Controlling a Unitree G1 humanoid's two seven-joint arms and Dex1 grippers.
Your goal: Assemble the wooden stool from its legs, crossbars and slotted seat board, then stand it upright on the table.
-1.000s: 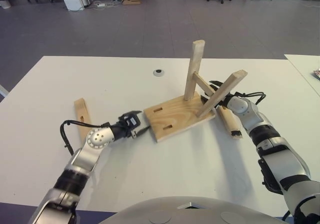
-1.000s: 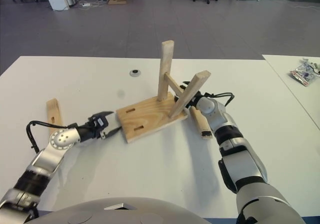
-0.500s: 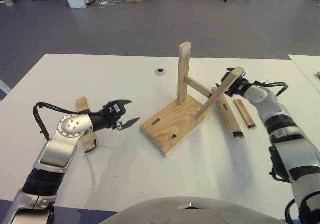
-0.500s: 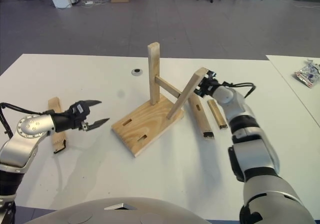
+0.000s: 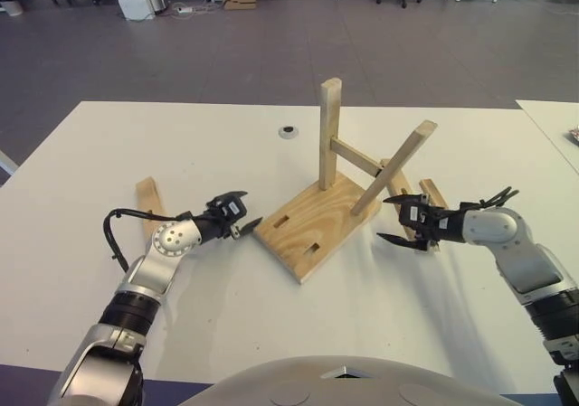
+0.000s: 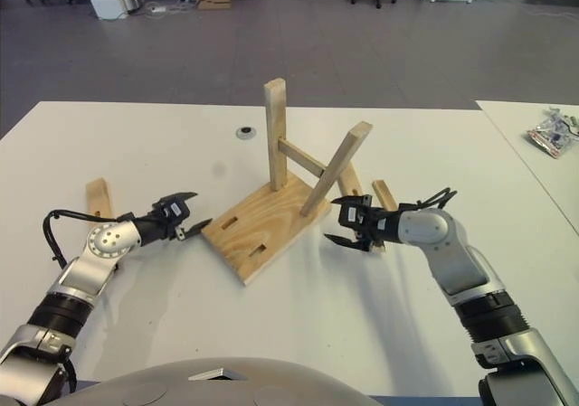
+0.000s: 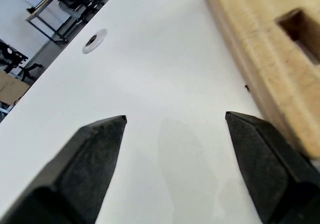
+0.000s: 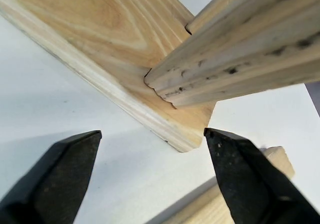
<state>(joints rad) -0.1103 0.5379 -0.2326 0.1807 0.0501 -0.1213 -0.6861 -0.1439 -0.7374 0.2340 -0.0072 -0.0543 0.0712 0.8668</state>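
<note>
Left gripper [image 5: 244, 228] and right gripper [image 5: 387, 220] gape wide, empty, either side of seat board [image 5: 312, 209]. Two legs [image 5: 328, 135] plus crossbar [image 5: 355, 155] fitted. Two slots [image 5: 312, 249] open, loose leg [image 5: 147, 198] unused, stool not yet upright.

- A white, flat-topped table [image 5: 271, 325] carries all the parts.
- A pale rectangular wooden seat board with slots [image 5: 303, 239] lies flat between the left gripper [image 5: 248, 209] and the right gripper [image 5: 384, 219]; its near-left edge is just beside the left gripper's tips.
- A loose light wooden leg [image 5: 147, 203] lies on the outer side of the left gripper, near it.
- A second loose wooden leg [image 6: 353, 187] and a shorter wooden bar [image 6: 383, 195] lie side by side just beyond the right gripper.
- A small dark round object [image 5: 288, 132] sits well beyond the left gripper, towards the table's far edge.
</note>
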